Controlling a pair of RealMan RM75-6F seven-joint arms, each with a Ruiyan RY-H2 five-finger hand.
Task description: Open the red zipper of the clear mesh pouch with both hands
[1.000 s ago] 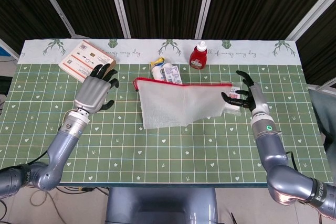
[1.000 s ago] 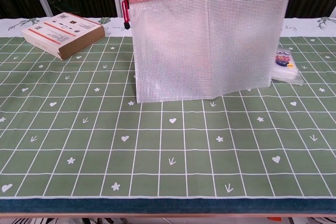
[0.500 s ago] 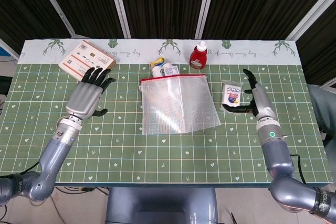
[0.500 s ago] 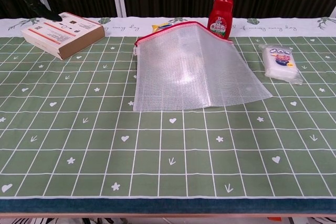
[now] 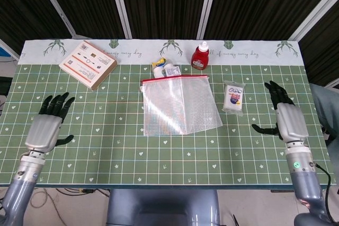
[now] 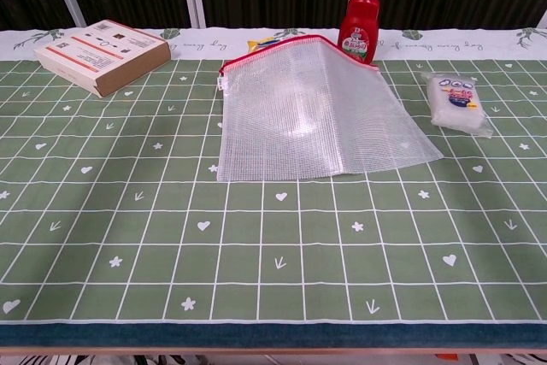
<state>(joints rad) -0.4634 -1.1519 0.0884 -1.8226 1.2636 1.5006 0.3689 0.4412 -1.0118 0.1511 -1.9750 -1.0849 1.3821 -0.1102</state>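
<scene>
The clear mesh pouch (image 5: 180, 104) lies flat on the green mat in the middle of the table, its red zipper (image 5: 175, 78) along the far edge. In the chest view the pouch (image 6: 316, 113) shows the red zipper (image 6: 273, 46) and a small pull at its left end. My left hand (image 5: 47, 124) is near the table's left front, fingers spread, holding nothing. My right hand (image 5: 286, 117) is at the right side, fingers spread and empty. Both hands are far from the pouch. Neither hand shows in the chest view.
A brown box (image 5: 88, 64) lies at the back left. A red bottle (image 5: 200, 56) stands behind the pouch, with a small packet (image 5: 165, 69) beside it. A white wrapped pack (image 5: 233, 97) lies right of the pouch.
The pouch, held up a second ago, now lies flat on the mat. Both hands have drawn back toward the table's front corners.
</scene>
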